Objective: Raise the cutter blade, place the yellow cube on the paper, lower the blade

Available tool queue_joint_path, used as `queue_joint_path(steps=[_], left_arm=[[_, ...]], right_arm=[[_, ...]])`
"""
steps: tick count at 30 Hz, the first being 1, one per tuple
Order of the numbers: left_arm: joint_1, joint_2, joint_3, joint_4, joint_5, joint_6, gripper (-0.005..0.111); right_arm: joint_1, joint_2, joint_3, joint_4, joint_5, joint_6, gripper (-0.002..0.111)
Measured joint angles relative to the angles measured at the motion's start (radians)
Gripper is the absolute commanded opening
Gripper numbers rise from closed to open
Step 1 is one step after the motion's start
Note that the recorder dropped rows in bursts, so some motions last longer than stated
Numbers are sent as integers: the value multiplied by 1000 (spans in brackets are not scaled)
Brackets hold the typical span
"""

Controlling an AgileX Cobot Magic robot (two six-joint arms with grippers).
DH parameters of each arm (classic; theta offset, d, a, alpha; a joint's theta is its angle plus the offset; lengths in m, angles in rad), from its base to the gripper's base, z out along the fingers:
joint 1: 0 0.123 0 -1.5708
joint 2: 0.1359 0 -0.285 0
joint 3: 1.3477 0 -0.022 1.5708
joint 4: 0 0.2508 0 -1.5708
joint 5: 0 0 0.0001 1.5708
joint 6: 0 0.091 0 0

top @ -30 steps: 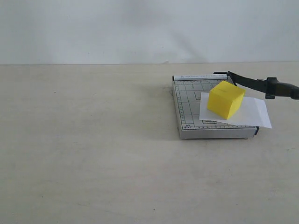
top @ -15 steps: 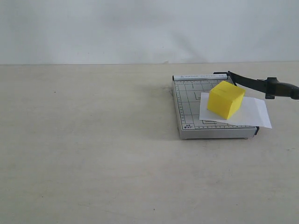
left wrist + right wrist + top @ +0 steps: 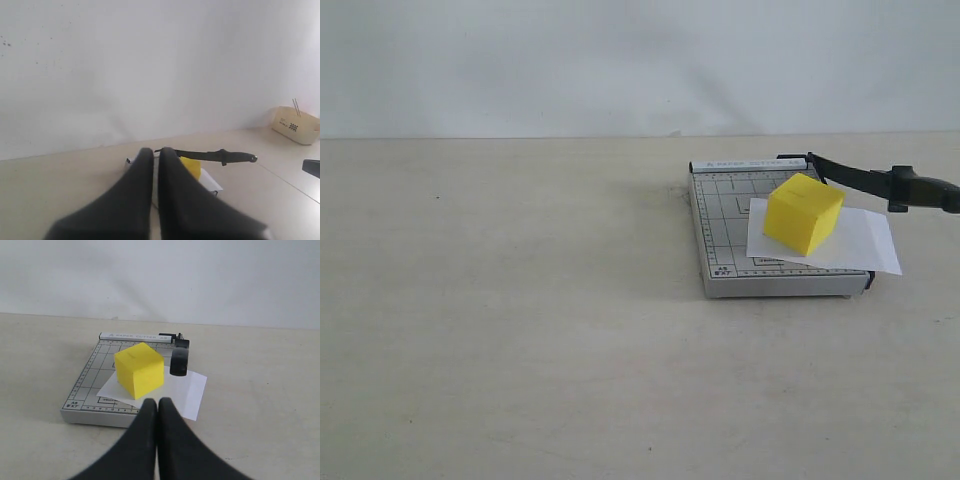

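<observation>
Beige and bare, the bench (image 3: 520, 330) runs back to a white wall, and the grey gridded trimmer base (image 3: 720, 225) sits toward its far edge, right of the middle. The cutter blade (image 3: 865, 180) is hinged at the base's far right corner. It stands raised, its black arm slanting up and out past the base's right edge, with the thick handle in the air and touching nothing. The paper (image 3: 865, 240) lies flat across the right part of the base and overhangs its right edge. The yellow cube (image 3: 803, 213) rests on the paper over the grid, turned a little askew to the ruled lines, near the cutting edge but apart from the blade. Both tools are empty. The left gripper (image 3: 156, 155) has its dark fingers slightly apart with nothing between them, well back from the trimmer. The right gripper (image 3: 158, 402) is closed, facing the base's near edge from a short way off. Going by how things lie, raising the blade and setting the cube down look done, so lowering the blade is the step in hand. That would call for a gripper, probably the right one since the handle hangs on its side, to reach the handle. It could part its fingers to take hold or press on top with them closed, then swing the arm down along the right edge. The cube looks close enough to that edge to need watching.
</observation>
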Motion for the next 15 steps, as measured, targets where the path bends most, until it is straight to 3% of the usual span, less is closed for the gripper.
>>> queue_joint_path(steps=[8,15], left_arm=[[0,-108,144,-90,-3,-7,4],[0,-108,176,-120,-1,-7,4]], right_arm=[[0,0,0,0,0,0,0],[0,0,0,0,0,0,0]])
